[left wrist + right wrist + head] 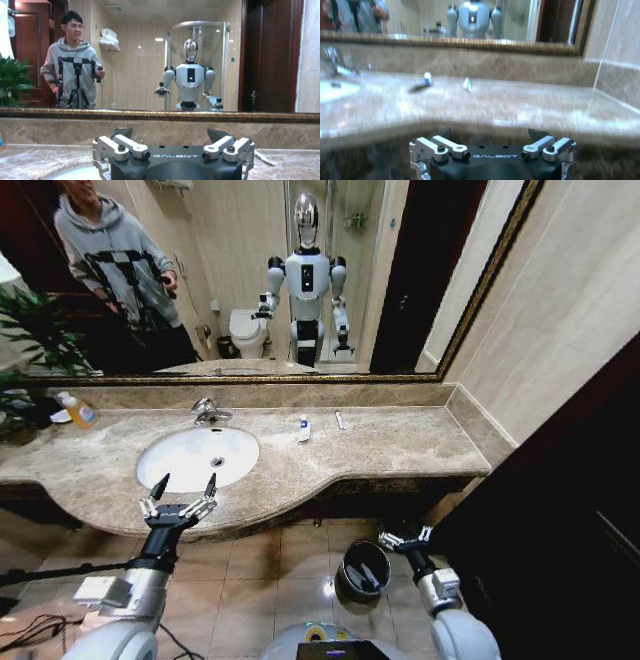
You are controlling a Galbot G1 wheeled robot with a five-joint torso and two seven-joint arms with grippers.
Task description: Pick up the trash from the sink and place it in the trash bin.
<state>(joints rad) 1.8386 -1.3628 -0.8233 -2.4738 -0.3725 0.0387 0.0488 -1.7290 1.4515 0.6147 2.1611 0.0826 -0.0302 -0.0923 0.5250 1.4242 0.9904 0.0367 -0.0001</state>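
Two bits of trash, a small white tube (304, 427) and a thin white sachet (340, 419), lie on the table (400, 445) beside the sink (197, 457), so the wide-open, empty left claw (180, 498) and right claw (405, 541) above the trash bin (364, 568) might miss them.

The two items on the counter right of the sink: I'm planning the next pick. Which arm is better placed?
Probably the right. The left gripper, jaws open, is at counter height by the sink. The right gripper faces the counter where the white tube and sachet lie.
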